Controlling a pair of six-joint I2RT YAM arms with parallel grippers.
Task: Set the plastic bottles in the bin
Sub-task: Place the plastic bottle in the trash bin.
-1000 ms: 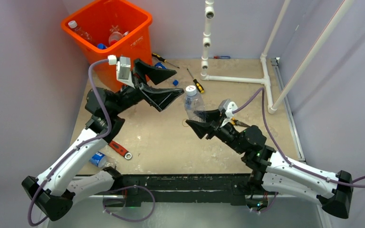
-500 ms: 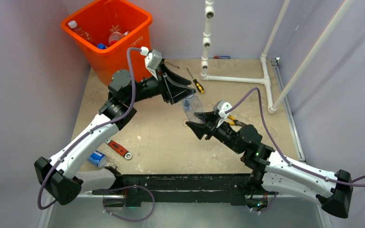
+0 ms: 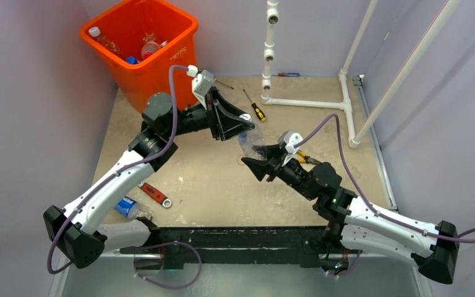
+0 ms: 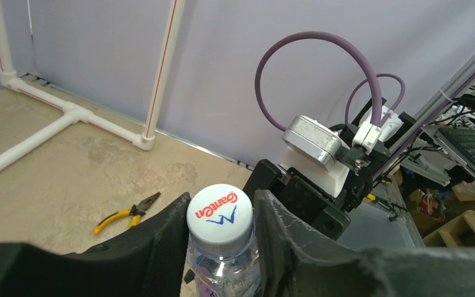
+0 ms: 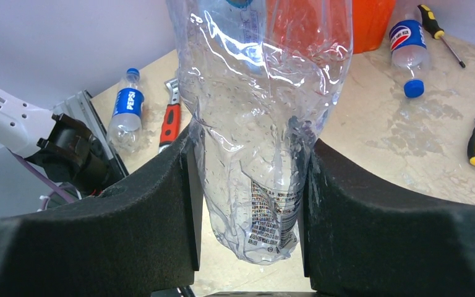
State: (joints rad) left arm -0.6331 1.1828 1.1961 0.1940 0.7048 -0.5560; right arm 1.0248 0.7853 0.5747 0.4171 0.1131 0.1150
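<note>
Bottle (image 3: 251,140) is over the tabletop (image 3: 210,185) centre. Right pincer (image 3: 261,156) is clamped on its body. Cap (image 4: 220,211) end points at left pincer (image 3: 241,124), which sits narrow astride the cap, grip unclear. Bin (image 3: 99,28) is at the far-left corner, left pincer nearer.

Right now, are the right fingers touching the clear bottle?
Touching. The right wrist view shows both right fingers pressed against the sides of the clear bottle, with no gap.

A scuffed beige worktop (image 3: 210,179) is enclosed on three sides by plain lilac-grey walls (image 3: 37,93). A white pipe frame (image 3: 309,103) is set along its far right.
</note>
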